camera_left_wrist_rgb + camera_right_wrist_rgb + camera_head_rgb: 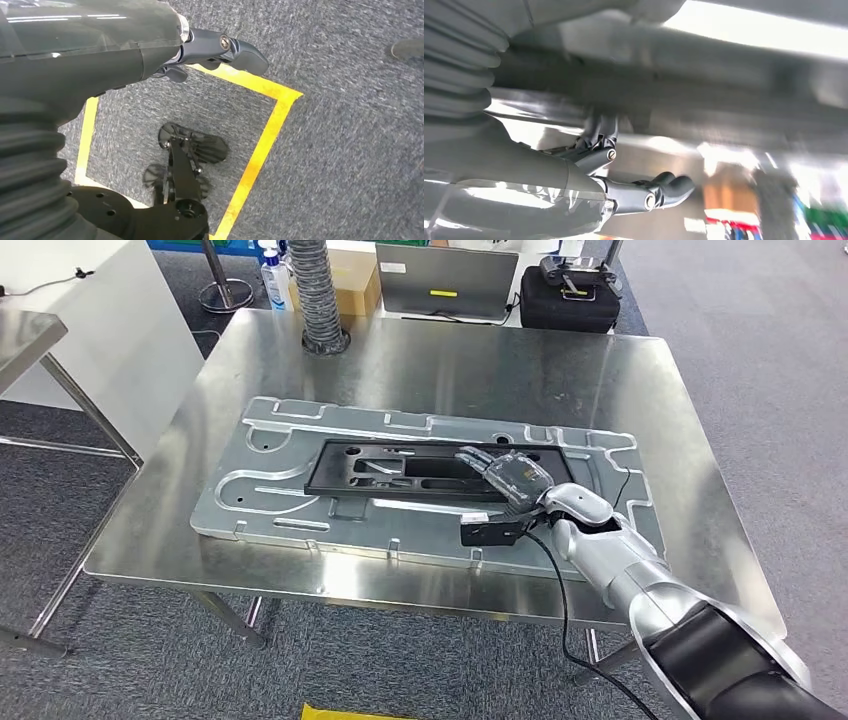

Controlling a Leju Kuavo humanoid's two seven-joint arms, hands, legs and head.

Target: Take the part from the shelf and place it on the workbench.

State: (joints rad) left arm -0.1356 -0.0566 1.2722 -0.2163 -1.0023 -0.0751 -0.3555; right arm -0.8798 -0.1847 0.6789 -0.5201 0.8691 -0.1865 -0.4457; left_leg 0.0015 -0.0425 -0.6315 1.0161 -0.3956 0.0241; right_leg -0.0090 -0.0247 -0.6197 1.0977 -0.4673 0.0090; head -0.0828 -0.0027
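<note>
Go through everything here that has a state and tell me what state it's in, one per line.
Black rectangular frame part: lying flat on the panel.
Large silver stamped metal panel: flat on the workbench.
Stainless steel workbench: carrying the panel.
Right hand: moving above the part's right end, fingers open.
Left hand: hanging over grey carpet, fingers open, holding nothing.

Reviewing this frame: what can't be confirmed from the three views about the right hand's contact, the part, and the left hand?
- Right hand above the black part: head view, the fingers cover what is beneath, so the size of the gap is unclear.
- Right wrist view: motion blur, the surfaces past the fingers are unreadable.
- Left hand: left wrist view, the cover hides most fingers; open, but exact spread unclear.
- Metal plate under the part: its purpose is unclear.
</note>
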